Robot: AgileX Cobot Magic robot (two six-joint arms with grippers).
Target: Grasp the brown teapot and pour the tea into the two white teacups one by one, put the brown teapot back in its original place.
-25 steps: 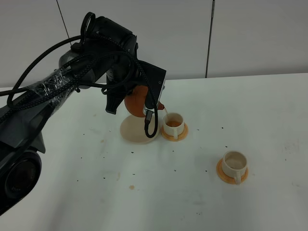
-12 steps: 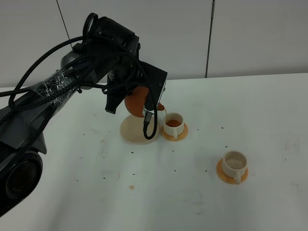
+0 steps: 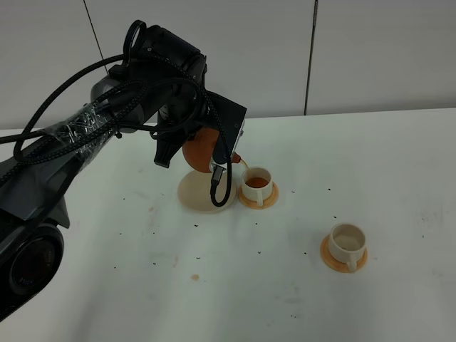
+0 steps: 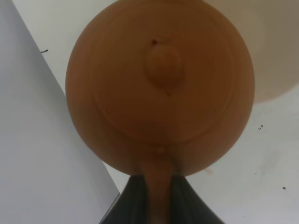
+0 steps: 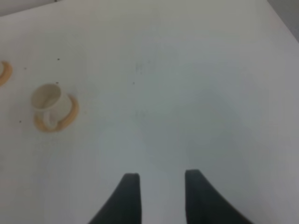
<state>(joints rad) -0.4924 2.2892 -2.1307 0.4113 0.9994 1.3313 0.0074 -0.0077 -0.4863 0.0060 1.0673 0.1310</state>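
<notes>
Left gripper [image 4: 157, 198] clamping teapot [image 3: 198, 147], keeping it tipped over saucer [image 3: 194, 198]; near cup [image 3: 256, 183] beside saucer holding tea, first pour still going; far cup [image 3: 347, 241] waiting; right gripper [image 5: 159, 186] open, empty.

Left tool [image 4: 159, 191] clamped shut, right tool [image 5: 161, 179] slightly parted.

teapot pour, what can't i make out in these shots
- Left hand grip on the brown teapot handle: left wrist view, cut off by the frame edge; exterior high, hidden by the arm.
- Far cup contents: right wrist view, blurred.
</notes>
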